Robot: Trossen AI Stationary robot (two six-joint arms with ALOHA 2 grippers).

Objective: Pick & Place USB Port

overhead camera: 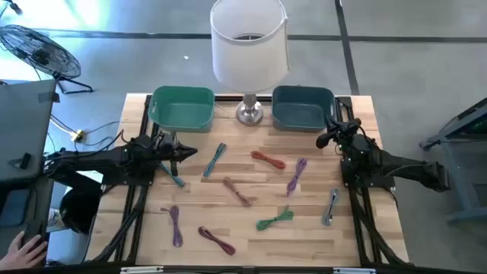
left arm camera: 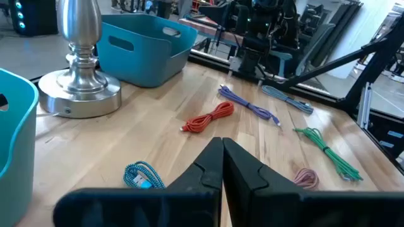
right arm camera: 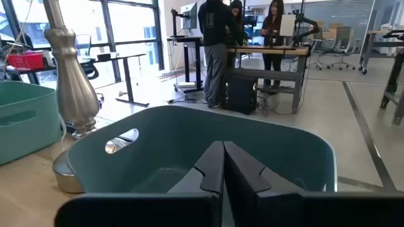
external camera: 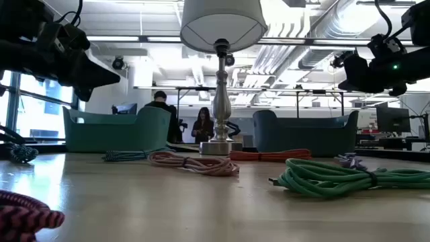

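Note:
Several coiled USB cables lie flat on the wooden table: blue (overhead camera: 214, 160), red (overhead camera: 268, 159), purple (overhead camera: 297, 175), pink (overhead camera: 237, 192), green (overhead camera: 275, 219), grey (overhead camera: 332, 205), another purple (overhead camera: 175, 224) and maroon (overhead camera: 217, 240). My left gripper (overhead camera: 190, 152) is shut and hovers above the table's left side, in front of the green bin (overhead camera: 183, 109). A teal cable (overhead camera: 173, 176) lies just below it. In the left wrist view the red cable (left arm camera: 208, 118) lies ahead of the shut gripper (left arm camera: 222, 151). My right gripper (overhead camera: 323, 139) is shut and hangs by the blue bin (overhead camera: 303, 106), facing its wall (right arm camera: 208, 145).
A lamp (overhead camera: 249, 46) stands on its metal base (overhead camera: 249, 113) between the two bins at the far edge. In the low view both arms hang above the table, the left (external camera: 101, 74) and the right (external camera: 353, 70). People stand in the room behind (right arm camera: 218, 38).

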